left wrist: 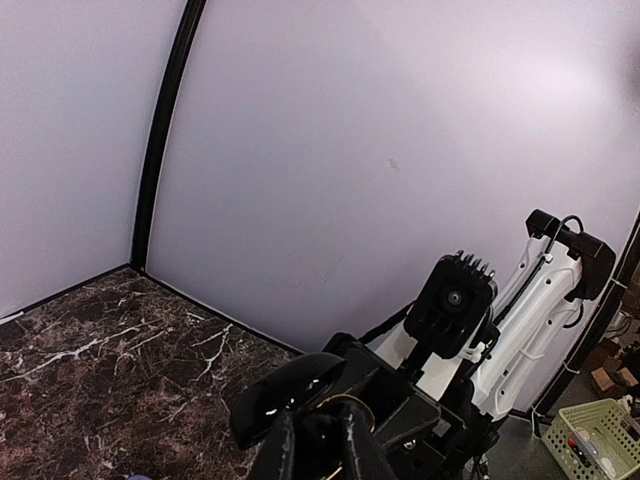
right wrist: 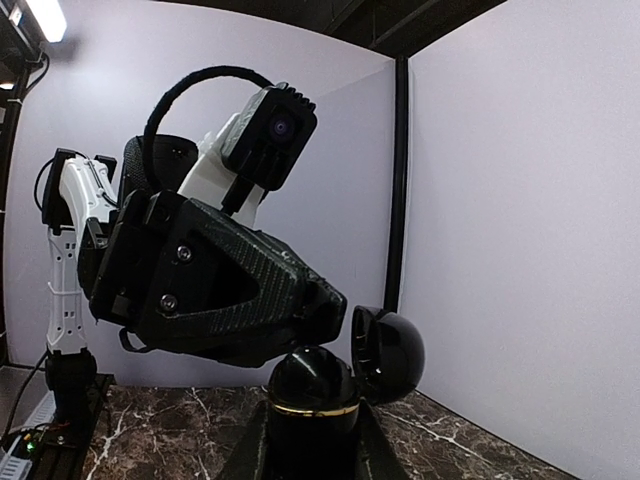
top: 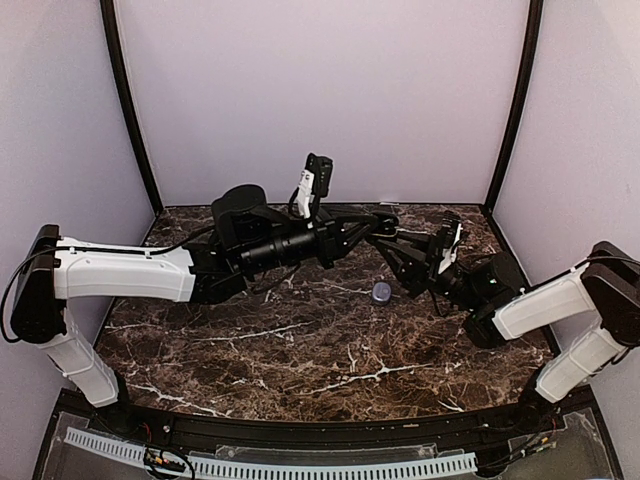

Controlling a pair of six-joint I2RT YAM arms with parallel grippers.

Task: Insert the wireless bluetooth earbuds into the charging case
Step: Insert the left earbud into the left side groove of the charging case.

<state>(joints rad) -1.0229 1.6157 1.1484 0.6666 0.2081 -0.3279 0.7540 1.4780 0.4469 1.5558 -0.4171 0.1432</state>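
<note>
Charging case (right wrist: 312,388), lid (right wrist: 388,352) open, clamped in right pincer (right wrist: 310,440) above counter (top: 300,350). Left pincer (top: 380,226) at case mouth; jaws nearly closed. Pale purple round object lies on counter beneath. Risk: misaligned bud catches rim, drops.

The left arm (top: 120,275) and the right arm (top: 545,312) are built alike, with smooth white shells between black joints. A thick black cable (right wrist: 195,73) arches over the left wrist at 12 o'clock. A boxy black camera (right wrist: 272,130) sits on a white bracket. The left gripper (right wrist: 338,308) is cased in black carbon weave with two round screws (right wrist: 178,253).
</note>
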